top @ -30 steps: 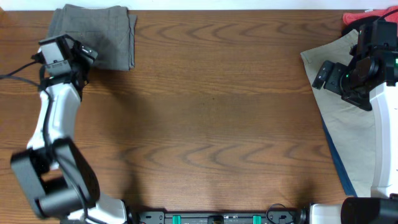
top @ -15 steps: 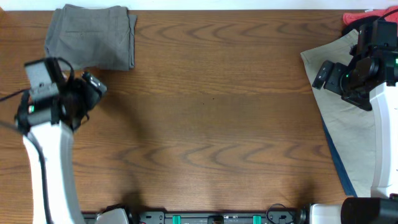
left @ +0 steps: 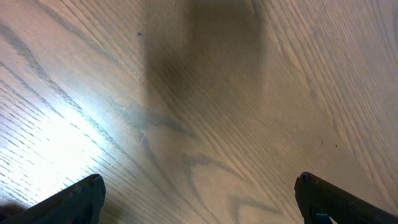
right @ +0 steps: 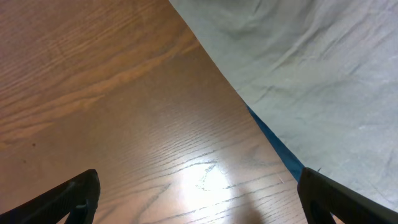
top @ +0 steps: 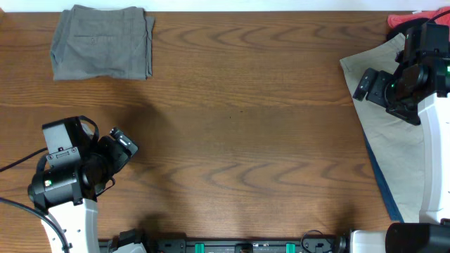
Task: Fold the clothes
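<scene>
- The grey shorts (top: 102, 42) lie as a neat, compact rectangle at the far left corner of the worktop (top: 239, 140). They look fully folded and set aside, and nothing touches them.
- The left end effector (top: 125, 144) hovers well apart from the grey shorts, on their near side. In the left wrist view its fingers are spread wide over bare wood and hold nothing.
- The beige garment (top: 394, 140) is right across the worktop from the grey shorts. It lies spread loosely with wrinkles and an uneven edge, so I judge it not yet folded.
- A blue piece (top: 380, 184) shows as a thin strip under the beige garment's edge. A red piece (top: 402, 20) peeks in at the corner opposite the grey shorts. Little of either is visible, so I cannot tell whether they are folded.
- The right end effector (top: 365, 84) hangs over the beige garment's inner edge. Its jaws are parted and empty, with wood and cloth below.
- By my judgement, one garment is done, and at least the beige one remains, probably with the blue and red. The next step is likely a grasp on the beige cloth to draw it toward open wood.
</scene>
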You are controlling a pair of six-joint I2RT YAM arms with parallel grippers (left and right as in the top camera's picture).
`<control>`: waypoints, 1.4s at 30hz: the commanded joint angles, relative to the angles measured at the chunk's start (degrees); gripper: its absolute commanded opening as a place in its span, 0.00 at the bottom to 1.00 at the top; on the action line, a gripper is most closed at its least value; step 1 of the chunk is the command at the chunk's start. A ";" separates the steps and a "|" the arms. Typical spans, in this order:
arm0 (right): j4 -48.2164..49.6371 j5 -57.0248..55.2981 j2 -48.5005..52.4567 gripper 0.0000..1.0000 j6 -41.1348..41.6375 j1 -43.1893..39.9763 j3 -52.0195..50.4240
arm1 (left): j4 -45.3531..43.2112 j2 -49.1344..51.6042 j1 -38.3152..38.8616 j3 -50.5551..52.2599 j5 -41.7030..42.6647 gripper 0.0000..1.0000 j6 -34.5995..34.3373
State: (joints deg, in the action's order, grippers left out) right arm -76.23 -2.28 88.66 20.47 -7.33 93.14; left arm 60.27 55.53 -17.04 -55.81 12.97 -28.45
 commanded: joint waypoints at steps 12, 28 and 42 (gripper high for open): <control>-0.04 -0.04 0.26 0.99 0.72 -0.20 0.04 | 0.74 0.74 0.11 0.20 -1.44 0.98 1.55; -0.04 -0.04 0.26 0.99 0.72 -0.20 0.04 | -16.02 -29.18 18.53 18.75 -12.00 0.98 1.84; -0.04 -0.04 0.26 0.99 0.72 -0.20 0.04 | -15.50 -39.12 18.84 22.64 -15.17 0.98 2.95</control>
State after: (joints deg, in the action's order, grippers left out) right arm -76.23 -2.28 88.66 20.47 -7.33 93.14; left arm 45.93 18.13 1.41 -35.03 0.64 -26.98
